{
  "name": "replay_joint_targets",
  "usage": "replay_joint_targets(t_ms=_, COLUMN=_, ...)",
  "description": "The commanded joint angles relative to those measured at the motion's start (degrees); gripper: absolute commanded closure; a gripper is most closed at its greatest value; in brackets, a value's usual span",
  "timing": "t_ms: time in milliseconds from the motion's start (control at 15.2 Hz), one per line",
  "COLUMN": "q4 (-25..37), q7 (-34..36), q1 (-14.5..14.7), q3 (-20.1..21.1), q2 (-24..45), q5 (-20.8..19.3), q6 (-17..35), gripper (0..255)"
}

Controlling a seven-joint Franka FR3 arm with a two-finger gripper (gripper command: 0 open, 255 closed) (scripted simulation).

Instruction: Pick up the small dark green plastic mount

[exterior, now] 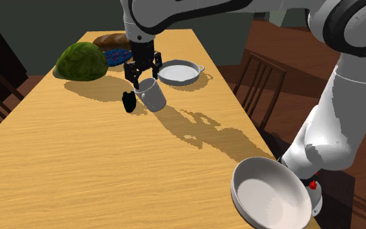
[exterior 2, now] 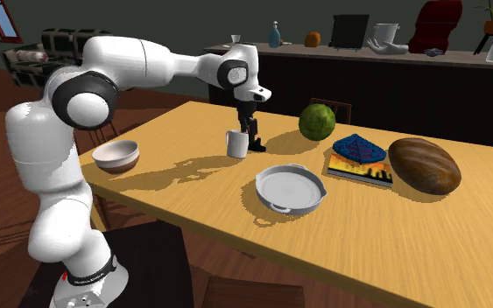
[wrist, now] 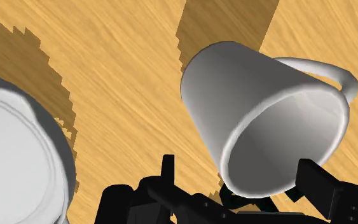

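Shoulder view, obstacle: white mug [exterior: 151,95] sits right under my gripper [exterior: 145,78].
Shoulder view, mount [exterior: 129,102]: small, near-black, on the table [exterior: 77,162] just beside the mug.
Second exterior view, mount [exterior 2: 257,140]: below my gripper [exterior 2: 251,128]; pan [exterior 2: 290,189] near.
Wrist view, gripper [wrist: 238,173]: fingers wide apart, clasping nothing; mug [wrist: 260,102] rim between them.

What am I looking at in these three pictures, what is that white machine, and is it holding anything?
It is a white robot arm ending in a black two-finger end effector. One picture looks over its shoulder, one from beside the table, one from a camera on the hand. On the table lie a white mug, a small dark mount beside it, a bowl, a white pan, a green ball and a book. The fingers stand apart over the mug, apparently holding nothing.
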Motion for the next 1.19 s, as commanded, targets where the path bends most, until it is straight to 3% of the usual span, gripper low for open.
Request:
replay_joint_targets(t_ms=0, q4=6.32, q7=1.64, q1=1.61, q3=0.67, q2=5.97, q5=-1.99, q6=-1.97, gripper=0)
replay_joint_targets(t_ms=264, q4=19.99, q7=3.36, q1=5.28, q3=0.98, q2=17.13, q5=-5.39, q6=-6.11, gripper=0)
replay_joint_targets(t_ms=924, q4=14.41, q7=3.6, q1=5.0, q3=0.77, q2=17.35, q5=-5.52, q6=-0.37, gripper=0)
replay_joint_targets(t_ms=990, q4=14.37, q7=3.56, q1=4.96, q3=0.76, q2=17.32, q5=-5.51, q6=-0.36, gripper=255)
replay_joint_targets(t_ms=1122, q4=14.34, q7=3.55, q1=4.95, q3=0.76, q2=17.26, q5=-5.5, q6=-0.39, gripper=255)
